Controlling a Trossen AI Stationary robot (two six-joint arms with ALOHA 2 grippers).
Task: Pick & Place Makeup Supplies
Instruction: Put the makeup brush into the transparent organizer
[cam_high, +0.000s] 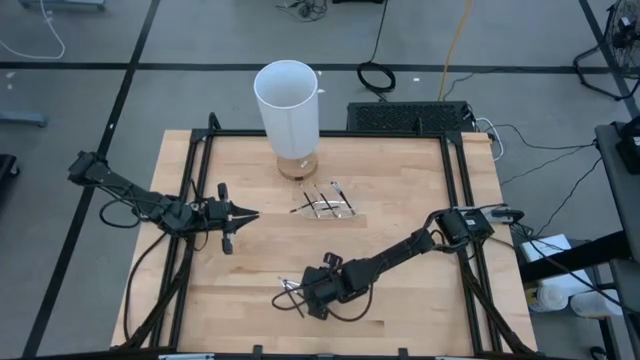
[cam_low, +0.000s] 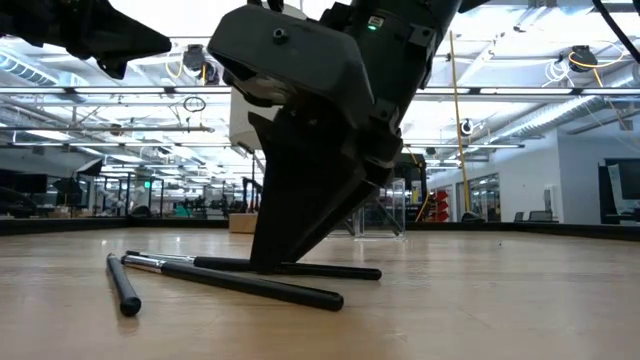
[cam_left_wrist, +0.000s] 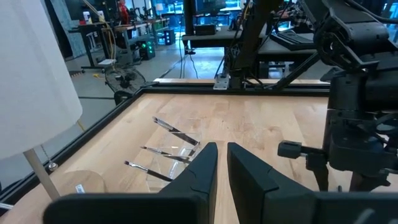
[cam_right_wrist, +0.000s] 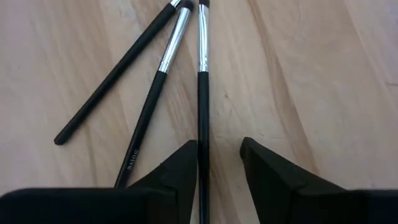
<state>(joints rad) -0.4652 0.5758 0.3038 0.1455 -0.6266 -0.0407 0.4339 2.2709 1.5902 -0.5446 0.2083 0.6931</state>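
Observation:
Three thin black makeup brushes with silver ferrules lie flat on the wood near the table's front edge: one (cam_right_wrist: 112, 74), a second (cam_right_wrist: 155, 93) and a third (cam_right_wrist: 202, 93). My right gripper (cam_right_wrist: 217, 149) tips steeply down over them, open. Its fingers stand either side of the third brush's handle, and their tips are at the tabletop (cam_low: 268, 262). More brushes (cam_high: 325, 203) rest across a small clear tray (cam_left_wrist: 171, 149) at mid-table. My left gripper (cam_high: 245, 215) hovers at the left, pointing at the tray. Only a thin slit shows between its fingers, with nothing in it. My right gripper's fingers come from above, slanting, and lie along the third brush's black handle (cam_right_wrist: 203, 168). The handle runs close by one finger's (cam_right_wrist: 183, 168) inner edge. I cannot tell whether that finger touches it. The brush lies flat on the table.
A tall white cylinder (cam_high: 288, 105) stands on a round wooden base (cam_high: 298, 166) at the table's far side. A black frame (cam_high: 455, 190) runs around the tabletop. Bare wood lies between the tray and the front brushes.

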